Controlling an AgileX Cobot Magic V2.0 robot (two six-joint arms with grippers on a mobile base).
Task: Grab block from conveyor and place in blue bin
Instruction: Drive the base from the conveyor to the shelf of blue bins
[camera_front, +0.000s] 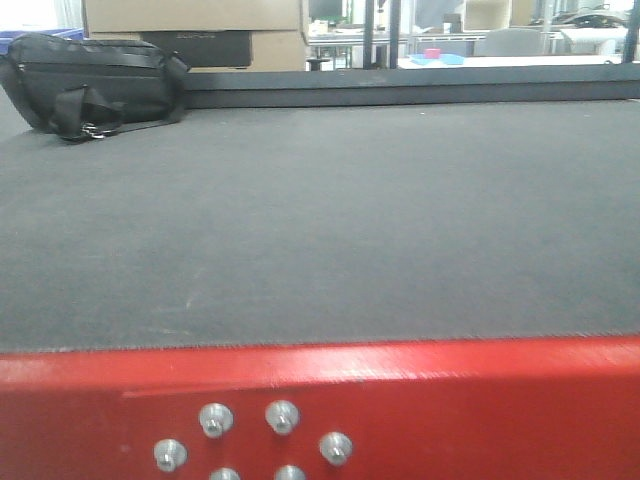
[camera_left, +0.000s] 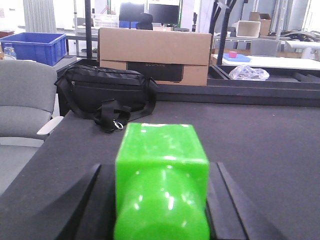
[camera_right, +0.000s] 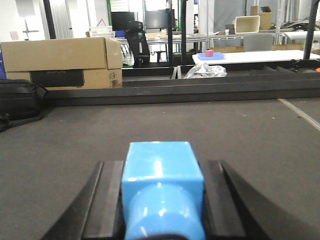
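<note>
The conveyor (camera_front: 320, 220) is a wide dark grey belt on a red frame (camera_front: 420, 400) that fills the front view; no block and no gripper shows there. In the left wrist view, my left gripper (camera_left: 161, 172) is shut on a glossy green block (camera_left: 161, 147), with black fingers (camera_left: 82, 200) pressed to both its sides just above the belt. In the right wrist view, my right gripper (camera_right: 162, 167) is shut on a light blue block (camera_right: 160, 160) in the same way. A blue bin (camera_left: 32, 47) stands far off at the back left, beyond the belt.
A black bag (camera_front: 90, 85) lies on the belt's far left corner. Behind it stands a cardboard box (camera_left: 155, 55). A grey chair (camera_left: 22, 100) is off the belt's left side. A raised black rail (camera_right: 190, 90) borders the far edge.
</note>
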